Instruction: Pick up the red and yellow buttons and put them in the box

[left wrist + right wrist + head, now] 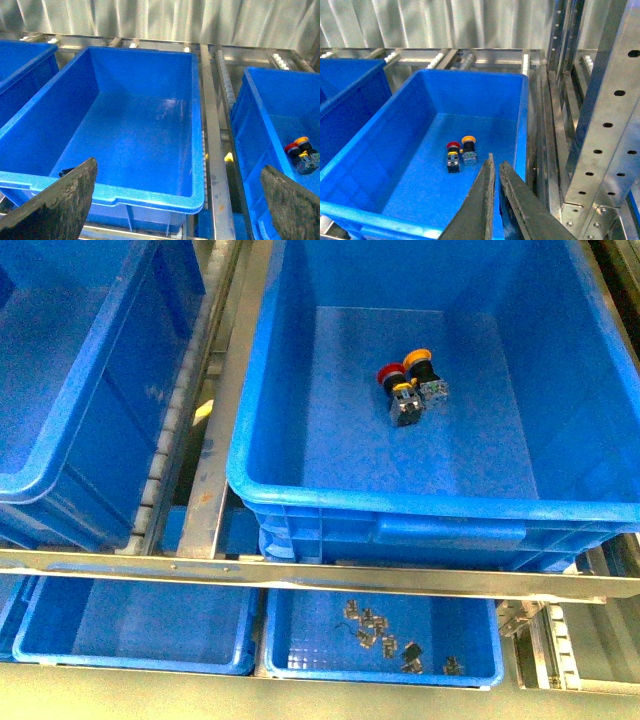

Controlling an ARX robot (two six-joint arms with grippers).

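Note:
The red button (392,375) and the yellow button (418,360) lie side by side on the floor of the box (400,502), a large deep blue crate, near its middle. In the right wrist view the red button (453,146) and yellow button (468,139) rest just beyond my right gripper (496,159), which is shut with nothing in it and hovers over the box (395,150) near its wall. My left gripper (179,164) is open and empty, over a neighbouring crate, with the buttons (300,150) off to one side. Neither gripper shows in the front view.
A second large blue crate (60,390) stands to the left, separated by a roller track (170,440). A metal rail (300,575) crosses in front. Below it are shallow blue trays (130,625), one holding small metal parts (380,630). A perforated steel upright (605,125) stands beside the box.

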